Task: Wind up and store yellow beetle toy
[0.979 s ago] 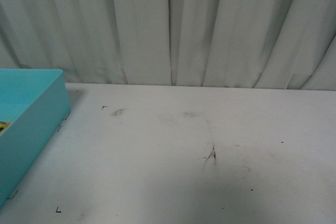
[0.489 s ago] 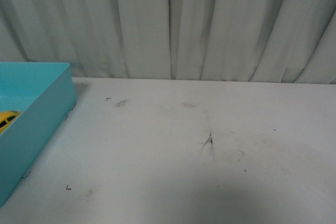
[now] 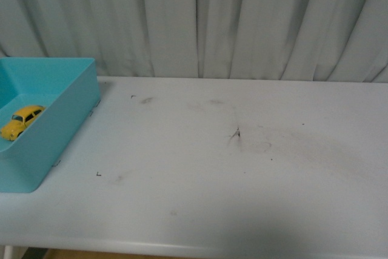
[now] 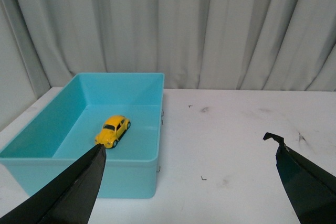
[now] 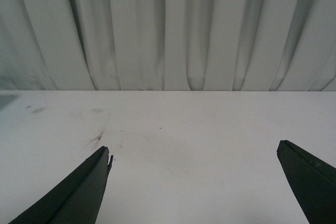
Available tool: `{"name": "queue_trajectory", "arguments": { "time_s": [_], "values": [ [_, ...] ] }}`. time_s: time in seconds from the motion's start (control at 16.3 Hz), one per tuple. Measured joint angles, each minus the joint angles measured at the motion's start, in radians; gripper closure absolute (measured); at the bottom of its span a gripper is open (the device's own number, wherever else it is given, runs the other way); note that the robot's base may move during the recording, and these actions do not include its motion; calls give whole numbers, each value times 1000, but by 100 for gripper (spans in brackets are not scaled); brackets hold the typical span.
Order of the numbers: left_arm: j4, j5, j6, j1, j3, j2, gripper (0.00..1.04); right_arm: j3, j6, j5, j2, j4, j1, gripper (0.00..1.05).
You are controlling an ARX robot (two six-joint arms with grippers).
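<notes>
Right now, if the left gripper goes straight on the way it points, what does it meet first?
Probably bare white table, just beside the teal bin. The open left gripper is centred off the bin's wall; the yellow beetle toy lies aside. Depth is unclear.

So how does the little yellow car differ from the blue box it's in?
The yellow car is small, rounded and glossy, with dark windows and black wheels; the blue box is far bigger, plain and straight-walled with an open top. The car is the thing held, resting on the box floor, angled to the walls; the box is the holder, standing on the white table. Both are single bright colours, and neither is touched by a gripper.
</notes>
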Motion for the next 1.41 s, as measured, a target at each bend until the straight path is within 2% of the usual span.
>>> {"name": "queue_trajectory", "arguments": {
  "time_s": [1.41],
  "values": [
    [0, 0, 0, 0, 0, 0, 7, 0, 0, 0, 0, 1, 0, 6]
  ]
}}
